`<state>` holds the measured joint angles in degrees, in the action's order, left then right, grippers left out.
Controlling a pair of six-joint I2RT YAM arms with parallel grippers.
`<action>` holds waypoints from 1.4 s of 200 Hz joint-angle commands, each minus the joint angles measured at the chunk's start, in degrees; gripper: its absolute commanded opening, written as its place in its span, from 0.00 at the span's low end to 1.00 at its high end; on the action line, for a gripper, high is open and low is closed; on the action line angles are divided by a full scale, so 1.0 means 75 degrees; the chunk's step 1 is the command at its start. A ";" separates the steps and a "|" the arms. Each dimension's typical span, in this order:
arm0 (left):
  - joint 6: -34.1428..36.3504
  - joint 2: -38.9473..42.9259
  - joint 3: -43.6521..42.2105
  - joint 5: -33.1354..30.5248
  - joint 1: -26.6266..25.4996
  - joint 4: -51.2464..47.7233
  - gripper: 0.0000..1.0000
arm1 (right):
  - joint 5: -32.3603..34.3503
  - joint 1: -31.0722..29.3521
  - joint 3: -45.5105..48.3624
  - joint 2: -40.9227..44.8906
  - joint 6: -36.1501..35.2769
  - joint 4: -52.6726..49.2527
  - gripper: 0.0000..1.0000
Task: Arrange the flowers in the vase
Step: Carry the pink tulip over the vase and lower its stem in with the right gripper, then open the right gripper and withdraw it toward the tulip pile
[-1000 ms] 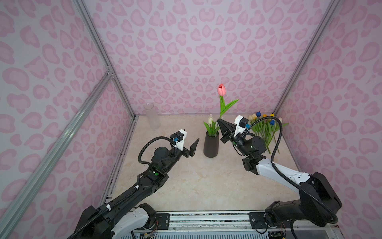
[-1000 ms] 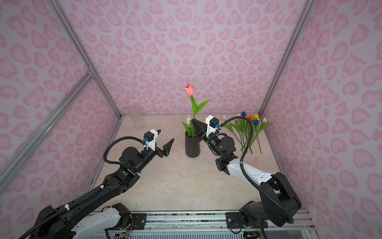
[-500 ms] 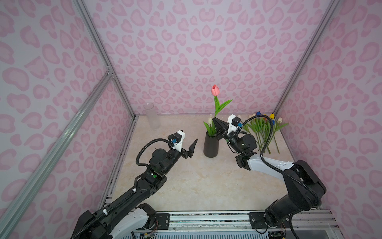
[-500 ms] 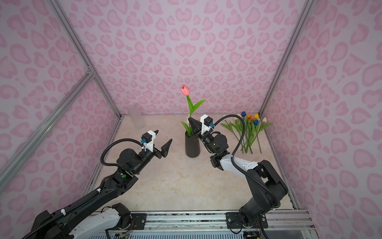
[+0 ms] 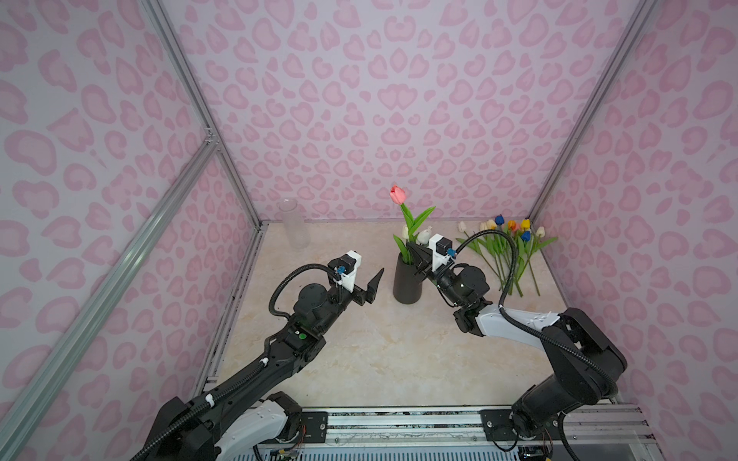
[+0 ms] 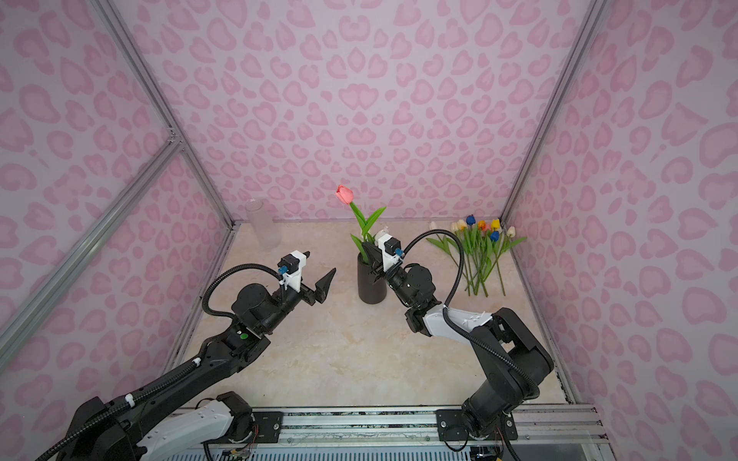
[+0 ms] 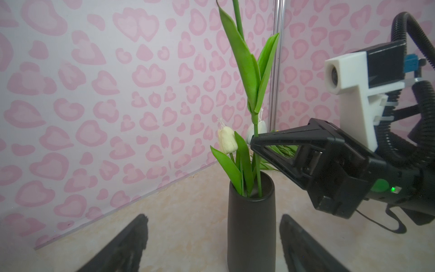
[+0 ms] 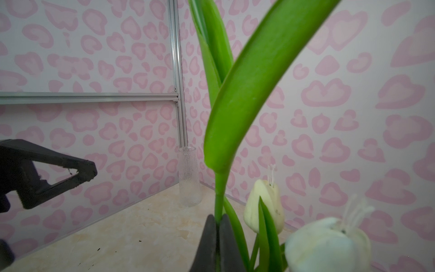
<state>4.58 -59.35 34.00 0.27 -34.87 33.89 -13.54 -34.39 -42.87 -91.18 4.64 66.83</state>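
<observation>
Seating the pink tulip (image 5: pixel 398 194) in the vase (image 5: pixel 406 284): by judgement, the step in hand. Gripped by the right pincer (image 7: pixel 253 140), pinched tight on the bare stem just above the rim, below the leaves. Stem foot down inside the mouth, beside two white tulips (image 7: pixel 227 142) standing lower in the same vase; pink head high above.

To do it well: keep the stem near upright, slide it down along the inner wall, avoid dragging on the white heads or their leaves, and stop the pincer short of the rim so as not to tip the narrow vase. Loosen only once the stem bears on the bottom, then draw back sideways, clear of the leaves. Likely risk: tall, top-heavy flower swinging over on release.

Left pincer (image 6: pixel 317 266) spread wide, empty, hovering beside the vase on its left, apart from it and pointed at it; well placed to steady the vase if needed.

Other flowers (image 5: pixel 507 247) lying fanned on the table (image 5: pixel 359 351) near the back right corner, well apart from both pincers. Clear vase (image 5: pixel 293 223) at the back left, apparently empty.
</observation>
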 commanded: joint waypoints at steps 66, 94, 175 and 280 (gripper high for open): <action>-0.0095 -0.0042 0.0084 0.0006 0.0009 0.0110 0.89 | 0.0090 -0.0052 0.0255 0.0238 -0.0362 -0.0314 0.22; -0.0083 -0.0146 0.0138 0.0024 0.0009 0.0081 0.89 | 0.0128 -0.0122 0.0336 0.0445 -0.0485 -0.0443 0.27; -0.0148 -0.0248 0.0260 0.0104 0.0009 0.0148 0.89 | -0.0216 -0.0234 0.0228 0.2141 -0.1176 -0.2245 0.38; 0.0332 0.0179 0.0628 0.1263 -0.0322 -0.0204 0.89 | 0.0916 0.2505 -0.1498 0.3265 0.0863 -0.6771 0.45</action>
<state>4.49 -58.65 37.71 5.13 -36.25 32.69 -8.38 -21.30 -51.29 -65.39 3.31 29.56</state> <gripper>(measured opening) 0.887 0.449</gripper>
